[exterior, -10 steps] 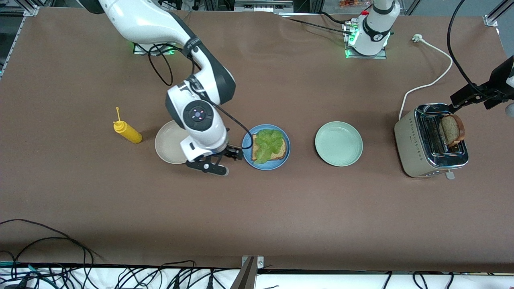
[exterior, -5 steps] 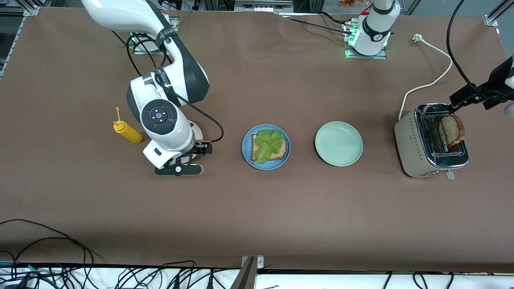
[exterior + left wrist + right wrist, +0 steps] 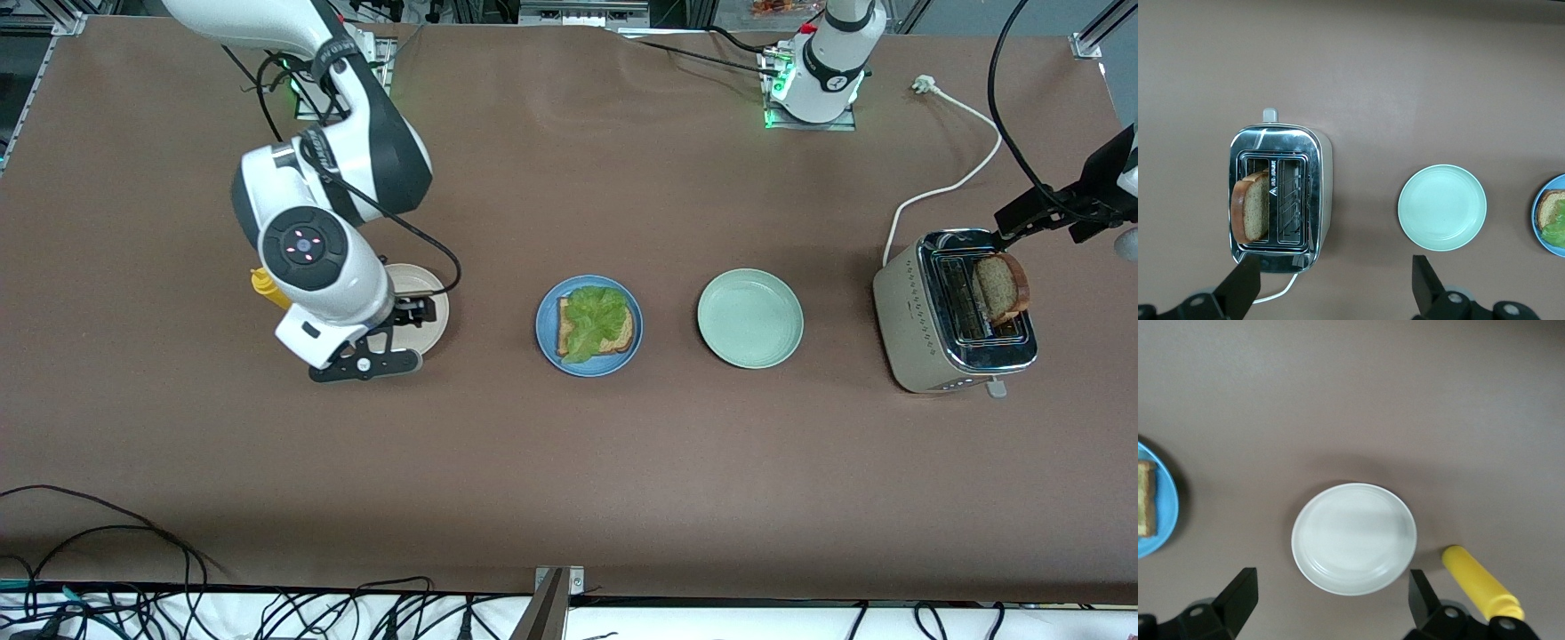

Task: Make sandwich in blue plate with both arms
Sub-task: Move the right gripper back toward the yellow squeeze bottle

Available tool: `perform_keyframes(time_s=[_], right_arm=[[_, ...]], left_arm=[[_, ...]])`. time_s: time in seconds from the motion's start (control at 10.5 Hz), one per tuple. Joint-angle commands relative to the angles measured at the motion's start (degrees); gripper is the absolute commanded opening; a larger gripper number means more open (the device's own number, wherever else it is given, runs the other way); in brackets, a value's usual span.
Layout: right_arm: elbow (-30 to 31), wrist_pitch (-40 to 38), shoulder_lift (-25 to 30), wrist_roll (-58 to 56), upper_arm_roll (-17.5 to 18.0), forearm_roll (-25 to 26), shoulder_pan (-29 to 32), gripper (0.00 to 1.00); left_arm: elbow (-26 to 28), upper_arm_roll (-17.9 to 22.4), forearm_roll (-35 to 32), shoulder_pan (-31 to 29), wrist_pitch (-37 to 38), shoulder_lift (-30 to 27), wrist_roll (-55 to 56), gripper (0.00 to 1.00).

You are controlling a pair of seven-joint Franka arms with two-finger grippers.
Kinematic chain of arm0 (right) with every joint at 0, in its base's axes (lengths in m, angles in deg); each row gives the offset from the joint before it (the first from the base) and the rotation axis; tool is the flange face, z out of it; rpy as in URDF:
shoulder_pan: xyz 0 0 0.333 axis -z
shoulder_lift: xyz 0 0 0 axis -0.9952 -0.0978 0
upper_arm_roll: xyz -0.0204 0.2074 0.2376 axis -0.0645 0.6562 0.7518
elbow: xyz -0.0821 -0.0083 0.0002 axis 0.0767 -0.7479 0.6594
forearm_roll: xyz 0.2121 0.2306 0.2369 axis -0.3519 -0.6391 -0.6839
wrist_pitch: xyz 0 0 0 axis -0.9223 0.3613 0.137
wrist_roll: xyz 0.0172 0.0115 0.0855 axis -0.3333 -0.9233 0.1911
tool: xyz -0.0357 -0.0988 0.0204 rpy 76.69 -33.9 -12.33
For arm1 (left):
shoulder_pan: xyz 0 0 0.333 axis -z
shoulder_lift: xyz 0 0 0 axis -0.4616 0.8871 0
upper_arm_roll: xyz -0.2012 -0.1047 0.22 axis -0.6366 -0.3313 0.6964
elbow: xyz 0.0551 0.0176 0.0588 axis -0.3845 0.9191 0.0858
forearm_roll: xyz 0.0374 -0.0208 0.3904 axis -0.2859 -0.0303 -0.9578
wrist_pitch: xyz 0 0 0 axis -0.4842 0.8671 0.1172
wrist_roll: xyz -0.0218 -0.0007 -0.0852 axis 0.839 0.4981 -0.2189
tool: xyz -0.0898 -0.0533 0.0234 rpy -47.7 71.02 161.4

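Note:
The blue plate (image 3: 546, 311) sits mid-table with one brown toast slice (image 3: 624, 336) on it and a ruffled lettuce leaf (image 3: 594, 316) on top. Its edge also shows in the left wrist view (image 3: 1536, 220) and the right wrist view (image 3: 1165, 513). Another toast slice (image 3: 1002, 286) stands upright in a toaster slot (image 3: 1250, 215). My right gripper (image 3: 404, 324) hangs open and empty over the beige plate (image 3: 1353, 539), fingertips apart (image 3: 1330, 590). My left gripper (image 3: 1022, 222) hovers open and empty near the toaster.
A pale green plate (image 3: 749, 318) lies between the blue plate and the chrome toaster (image 3: 951, 311). The toaster's white cord (image 3: 956, 182) runs toward the arm bases. A yellow squeeze bottle (image 3: 1481, 590) lies beside the beige plate, partly hidden by the right arm in the front view.
My right arm has swung away from the blue plate toward its own end of the table and now hangs over the beige plate. The left arm has not moved.

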Motion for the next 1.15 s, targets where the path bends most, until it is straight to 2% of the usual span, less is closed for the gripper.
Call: perform_keyframes(time_s=[0.0,0.38,0.57,0.76,0.86,1.05], right_arm=[[1.15,-4.61,3.99,-8.79,-1.40,-0.20,1.92,1.00],[3.60,-8.31,8.55,-25.29,-1.32,-0.29,9.38,1.00],[9.64,-7.35,13.20,-35.05,-1.41,-2.56,13.60,1.00],[20.43,-0.61,19.34,-45.76,-2.02,-2.66,18.17,1.00],[23.36,0.73,20.94,-49.82,-2.02,-2.75,20.63,1.00],[24.01,0.74,20.70,-61.13,-2.02,-4.40,25.64,1.00]], left_arm=[[-1.67,-0.26,0.99,-0.11,1.06,0.55,-0.06,1.00],[-1.67,-0.43,0.90,0.06,1.06,0.55,-0.23,1.00],[-1.67,-0.52,0.90,0.06,1.06,0.55,-0.32,1.00],[-1.67,-0.61,0.90,0.06,1.14,0.46,-0.23,1.00],[-1.67,-0.61,0.90,0.15,1.15,0.46,-0.23,1.00],[-1.67,-0.61,0.99,0.15,1.15,0.47,-0.23,1.00]])
